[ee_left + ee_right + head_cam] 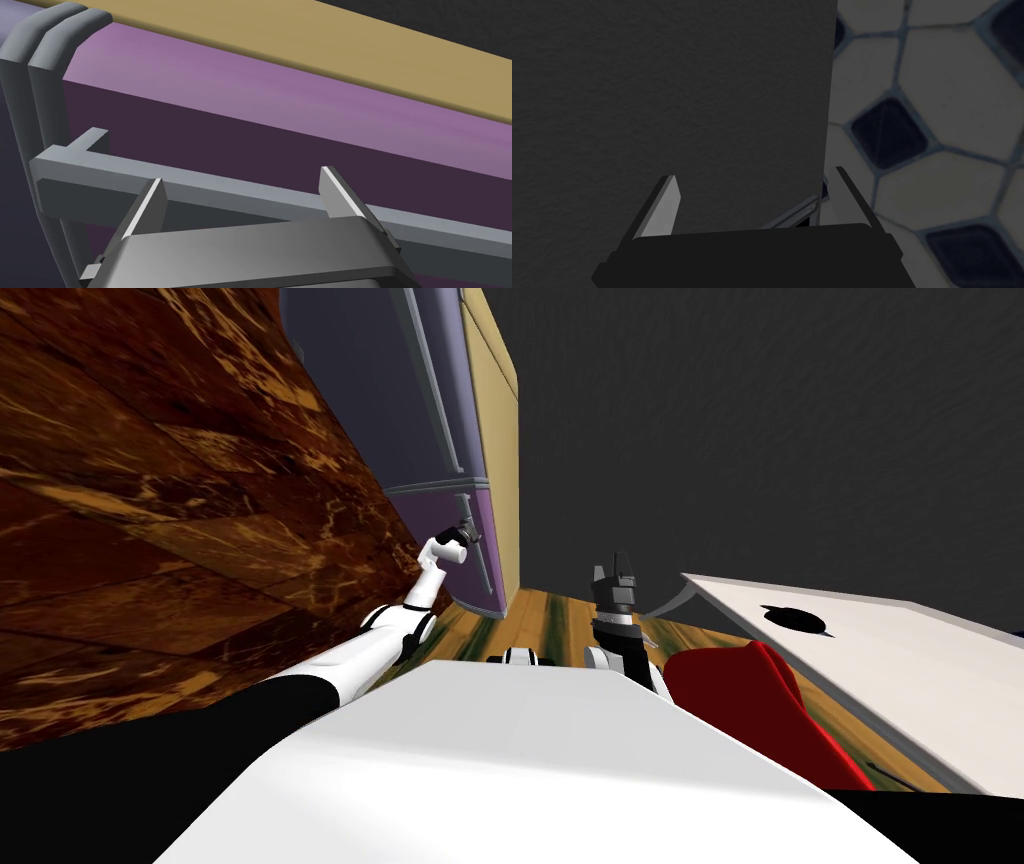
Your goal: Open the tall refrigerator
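The fridge (pixel 440 408) fills the upper middle of the frame, with a wall (pixel 150 488) to its left and a panel (pixel 497 438) against its right side. The left hand (pixel 466 532) is at the upper end of the fridge's lower handle (pixel 488 566), and the bar crosses just beyond its fingertips. The right hand (pixel 614 573) hangs at centre over the floor (pixel 545 618), well apart from the fridge. A tabletop (pixel 900 658) lies at right.

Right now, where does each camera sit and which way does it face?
Head: on the head, looking steeply down and forward at the purple refrigerator; left gripper at its handle, right gripper off it.
Left wrist: on the left hand, close on the grey handle; own open fingers.
Right wrist: on the right hand, facing a dark wall; open fingers.
Shared: head and left wrist both show the handle.
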Motion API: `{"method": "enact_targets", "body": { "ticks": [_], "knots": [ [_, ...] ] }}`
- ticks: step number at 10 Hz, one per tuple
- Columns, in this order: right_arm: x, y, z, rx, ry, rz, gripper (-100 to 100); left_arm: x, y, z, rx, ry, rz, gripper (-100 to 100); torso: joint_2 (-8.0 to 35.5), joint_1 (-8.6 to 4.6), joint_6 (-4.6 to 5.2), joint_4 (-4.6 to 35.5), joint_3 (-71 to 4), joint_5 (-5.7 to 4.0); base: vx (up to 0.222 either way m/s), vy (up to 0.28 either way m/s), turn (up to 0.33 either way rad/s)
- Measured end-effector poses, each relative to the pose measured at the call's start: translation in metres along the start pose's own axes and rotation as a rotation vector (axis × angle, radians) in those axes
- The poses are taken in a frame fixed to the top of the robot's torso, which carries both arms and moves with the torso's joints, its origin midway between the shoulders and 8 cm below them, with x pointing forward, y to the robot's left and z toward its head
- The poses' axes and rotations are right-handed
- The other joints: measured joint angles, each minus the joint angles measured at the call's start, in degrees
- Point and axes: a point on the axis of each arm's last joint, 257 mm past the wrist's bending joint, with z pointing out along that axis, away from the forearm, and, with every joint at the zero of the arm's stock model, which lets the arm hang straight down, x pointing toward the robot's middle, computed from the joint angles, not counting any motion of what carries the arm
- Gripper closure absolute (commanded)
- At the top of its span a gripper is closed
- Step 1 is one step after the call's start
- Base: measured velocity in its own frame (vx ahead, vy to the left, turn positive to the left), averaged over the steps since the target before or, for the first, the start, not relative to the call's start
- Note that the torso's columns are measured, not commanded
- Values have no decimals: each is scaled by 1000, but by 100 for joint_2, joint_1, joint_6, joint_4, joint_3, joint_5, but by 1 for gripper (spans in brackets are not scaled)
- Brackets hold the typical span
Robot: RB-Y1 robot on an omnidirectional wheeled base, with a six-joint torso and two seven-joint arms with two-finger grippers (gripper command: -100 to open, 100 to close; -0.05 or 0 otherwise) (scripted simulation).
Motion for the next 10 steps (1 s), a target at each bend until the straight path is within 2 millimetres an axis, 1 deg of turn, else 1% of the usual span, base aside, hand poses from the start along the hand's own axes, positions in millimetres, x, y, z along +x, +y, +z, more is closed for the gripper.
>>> {"method": "enact_targets", "body": {
  "ticks": [1, 2, 3, 6, 8, 10],
  "knots": [
    [0, 0, 0, 0, 0, 0, 0, -4, -5, 3, -12, -18, -8, -100, 3, 7, 0, 0, 1, 1, 13, -35, -1],
    [0, 0, 0, 0, 0, 0, 0, -6, -5, 6, -19, -26, -12, -100, 10, 22, -1, 2, 6, 7, 25, -56, 3],
    [0, 0, 0, 0, 0, 0, 0, -12, -12, 9, -30, -46, -20, -100, 8, 15, -2, 3, 5, 5, 20, -58, 13],
    [0, 0, 0, 0, 0, 0, 0, -30, -18, 22, -76, -110, -52, -100, -34, 18, 3, 3, -27, -1, 15, -85, 3],
    [0, 0, 0, 0, 0, 0, 0, -44, -31, 24, -93, -158, -76, -100, -34, 30, -4, -8, -25, 8, 31, -53, 6],
    [0, 0, 0, 0, 0, 0, 0, -50, -39, 28, -105, -187, -92, -100, -8, 32, -12, -1, -8, 12, 28, -54, -5]
  ]
}}
